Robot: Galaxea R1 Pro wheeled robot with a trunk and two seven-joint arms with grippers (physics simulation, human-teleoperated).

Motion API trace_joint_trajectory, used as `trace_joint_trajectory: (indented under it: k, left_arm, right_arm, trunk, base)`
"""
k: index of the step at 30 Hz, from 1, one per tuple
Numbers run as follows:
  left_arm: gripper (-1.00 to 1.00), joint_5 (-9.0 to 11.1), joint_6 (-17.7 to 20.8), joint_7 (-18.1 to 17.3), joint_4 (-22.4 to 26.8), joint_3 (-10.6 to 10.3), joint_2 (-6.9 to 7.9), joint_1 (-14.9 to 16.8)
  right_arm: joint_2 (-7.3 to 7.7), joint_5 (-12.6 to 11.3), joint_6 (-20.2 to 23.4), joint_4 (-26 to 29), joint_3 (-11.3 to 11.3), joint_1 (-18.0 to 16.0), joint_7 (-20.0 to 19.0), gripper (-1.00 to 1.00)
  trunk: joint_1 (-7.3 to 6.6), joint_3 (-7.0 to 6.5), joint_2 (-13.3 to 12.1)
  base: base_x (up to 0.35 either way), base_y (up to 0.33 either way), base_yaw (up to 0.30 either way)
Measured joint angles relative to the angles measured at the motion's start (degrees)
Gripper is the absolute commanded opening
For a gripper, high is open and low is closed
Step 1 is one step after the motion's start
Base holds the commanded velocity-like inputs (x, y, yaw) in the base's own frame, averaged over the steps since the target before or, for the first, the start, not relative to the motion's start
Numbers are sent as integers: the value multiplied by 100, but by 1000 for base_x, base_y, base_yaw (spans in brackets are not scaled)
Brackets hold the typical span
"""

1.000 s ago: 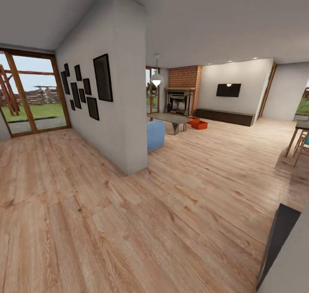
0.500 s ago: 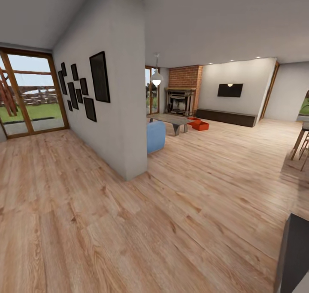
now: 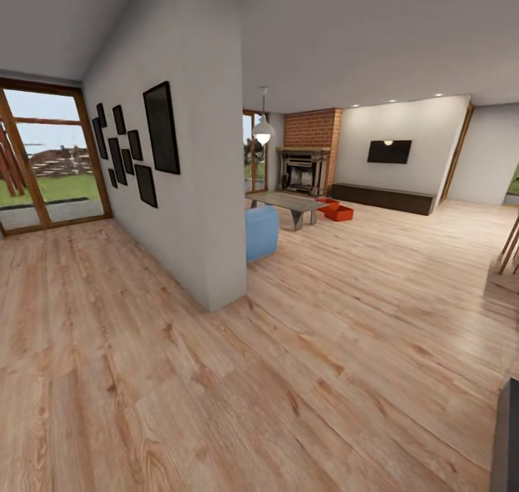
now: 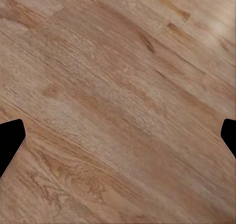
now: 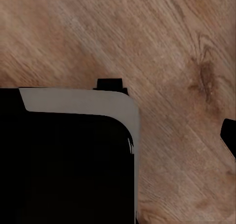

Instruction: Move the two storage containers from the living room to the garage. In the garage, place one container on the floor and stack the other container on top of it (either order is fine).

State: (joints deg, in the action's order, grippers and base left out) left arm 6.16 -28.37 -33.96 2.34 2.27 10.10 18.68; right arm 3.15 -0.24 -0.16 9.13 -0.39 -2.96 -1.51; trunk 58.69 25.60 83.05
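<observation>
Two orange-red storage containers stand on the wood-plank floor of the living room far ahead in the head view, beside the grey coffee table [image 3: 288, 202]. The nearer container [image 3: 340, 213] sits just right of the other container [image 3: 327, 204], and I cannot tell whether they touch. In the left wrist view my left gripper [image 4: 118, 140] is open, its dark fingertips [image 4: 10, 140] far apart over bare planks, holding nothing. In the right wrist view one fingertip [image 5: 229, 135] of my right gripper shows at the frame's edge, wide out, above planks; a black and grey body [image 5: 64, 160] covers the other side.
A white partition wall [image 3: 209, 189] with black picture frames juts out ahead left, a blue sofa end [image 3: 261, 233] behind it. Brick fireplace [image 3: 308, 150], wall TV [image 3: 389, 151] and low dark cabinet [image 3: 386, 198] line the far wall. A dark panel edge [image 3: 508, 434] stands at lower right, chair legs [image 3: 510, 247] at right.
The whole head view has shifted: the camera has moved forward and turned a little, so the partition wall looms larger and the dark panel at lower right has slid nearly out. The containers have not moved.
</observation>
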Motion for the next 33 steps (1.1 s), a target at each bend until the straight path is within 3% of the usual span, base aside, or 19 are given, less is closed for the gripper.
trace_joint_trajectory:
  k: [21, 33]
  left_arm:
    - [100, 0, 2, 0, 0, 0, 0, 0]
    - [100, 0, 1, 0, -2, 1, -1, 1]
  right_arm:
    - [2, 0, 0, 0, 0, 0, -8, 100]
    - [1, 0, 0, 1, 0, 1, -8, 100]
  trunk:
    - [0, -1, 0]
    - [0, -54, 0]
  base:
    - [347, 0, -5]
    - [347, 0, -169]
